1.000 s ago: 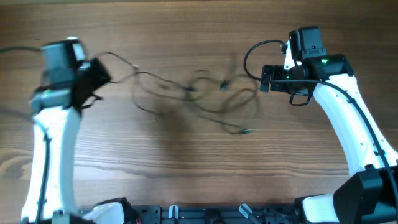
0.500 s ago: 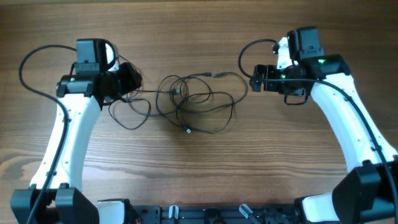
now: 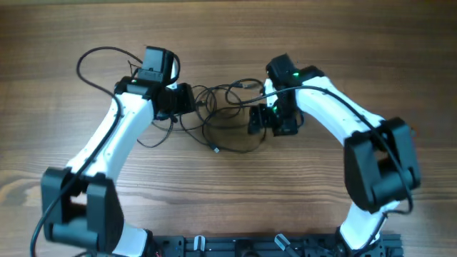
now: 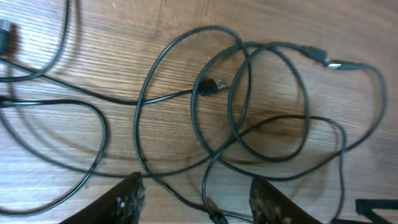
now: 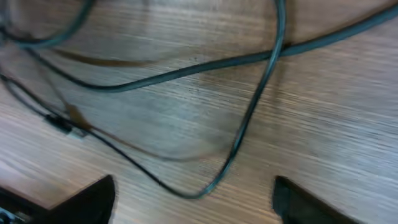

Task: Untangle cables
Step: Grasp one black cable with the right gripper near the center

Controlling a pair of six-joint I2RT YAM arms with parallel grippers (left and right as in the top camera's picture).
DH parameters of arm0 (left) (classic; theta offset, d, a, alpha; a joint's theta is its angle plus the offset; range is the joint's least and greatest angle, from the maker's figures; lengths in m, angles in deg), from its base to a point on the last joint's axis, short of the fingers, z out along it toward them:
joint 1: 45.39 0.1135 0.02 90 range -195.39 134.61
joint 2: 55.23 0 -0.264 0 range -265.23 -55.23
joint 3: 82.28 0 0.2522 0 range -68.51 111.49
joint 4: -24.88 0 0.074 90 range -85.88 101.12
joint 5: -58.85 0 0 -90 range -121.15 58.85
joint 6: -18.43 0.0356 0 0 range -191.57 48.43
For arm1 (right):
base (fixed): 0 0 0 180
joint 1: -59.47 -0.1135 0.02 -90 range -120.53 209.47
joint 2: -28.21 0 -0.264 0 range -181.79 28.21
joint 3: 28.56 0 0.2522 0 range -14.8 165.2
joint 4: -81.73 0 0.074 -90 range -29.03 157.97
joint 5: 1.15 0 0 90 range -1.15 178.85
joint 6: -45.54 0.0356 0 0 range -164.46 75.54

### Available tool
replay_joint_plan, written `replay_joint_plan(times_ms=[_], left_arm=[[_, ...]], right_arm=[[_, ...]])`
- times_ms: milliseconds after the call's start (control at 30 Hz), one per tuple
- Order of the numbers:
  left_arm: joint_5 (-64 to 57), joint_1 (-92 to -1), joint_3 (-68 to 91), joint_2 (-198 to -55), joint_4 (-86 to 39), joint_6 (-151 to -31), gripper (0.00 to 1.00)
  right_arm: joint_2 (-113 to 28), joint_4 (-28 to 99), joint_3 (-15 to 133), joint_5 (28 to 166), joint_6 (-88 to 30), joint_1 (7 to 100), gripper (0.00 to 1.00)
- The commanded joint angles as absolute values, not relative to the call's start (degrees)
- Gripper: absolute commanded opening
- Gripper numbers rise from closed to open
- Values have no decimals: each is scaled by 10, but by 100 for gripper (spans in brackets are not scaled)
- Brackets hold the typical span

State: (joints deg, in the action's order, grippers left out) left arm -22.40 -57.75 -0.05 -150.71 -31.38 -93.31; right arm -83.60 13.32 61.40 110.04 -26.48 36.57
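Nearest the arm bases, the wooden table (image 3: pixel 214 207) shows brown grain with darker streaks. Farther out, the cables (image 3: pixel 228 118) lie flat on the wood in a loose tangle of overlapping loops, between the two grippers. The left gripper (image 4: pixel 199 199) is spread wide at the tangle's left side, with one cord running into the gap. The right gripper (image 5: pixel 196 202) is likewise parted, and a cord's bend lies between its fingers.
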Motion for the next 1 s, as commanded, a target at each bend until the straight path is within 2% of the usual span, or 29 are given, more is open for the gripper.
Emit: replay_joint_plan(times_ms=[0, 67, 100, 133, 267, 400, 433, 467, 500, 667, 800, 900, 967], left_arm=[[-233, -587, -2, -1554, -298, -927, 58], [-233, -589, -2, -1579, -284, -927, 60], [-233, -590, -2, -1593, -277, -927, 61], [-233, -590, -2, -1602, -273, -927, 61], [-233, -591, -2, -1630, -270, -929, 61], [-233, -591, -3, -1642, -270, -929, 61], [-233, -591, -3, -1642, -270, -929, 61], [-233, -591, -3, -1643, -270, -929, 61], [-233, -591, -3, -1643, -270, -929, 61], [-233, -591, -5, -1643, -272, -929, 61], [-233, -591, -12, -1643, -273, -929, 61], [-233, -591, -12, -1643, -273, -929, 61], [-233, -591, -12, -1643, -273, -929, 61]], right_arm=[[-870, 136, 608, 1120, -245, 361, 73], [-877, 140, 608, 1120, -243, 361, 66], [-877, 140, 608, 1120, -234, 361, 57], [-877, 140, 608, 1120, -232, 361, 53], [-877, 142, 604, 1118, -214, 360, 41], [-877, 164, 573, 1118, -191, 360, 39], [-877, 169, 561, 1119, -188, 360, 30], [-877, 170, 559, 1119, -190, 360, 13], [-877, 168, 560, 1121, -191, 360, 4], [-853, 92, 609, 1111, -285, 373, 4], [-740, 18, 728, 1108, -368, 389, 4], [-661, 31, 802, 1107, -377, 389, 4], [-606, 87, 828, 1107, -364, 389, 4]])
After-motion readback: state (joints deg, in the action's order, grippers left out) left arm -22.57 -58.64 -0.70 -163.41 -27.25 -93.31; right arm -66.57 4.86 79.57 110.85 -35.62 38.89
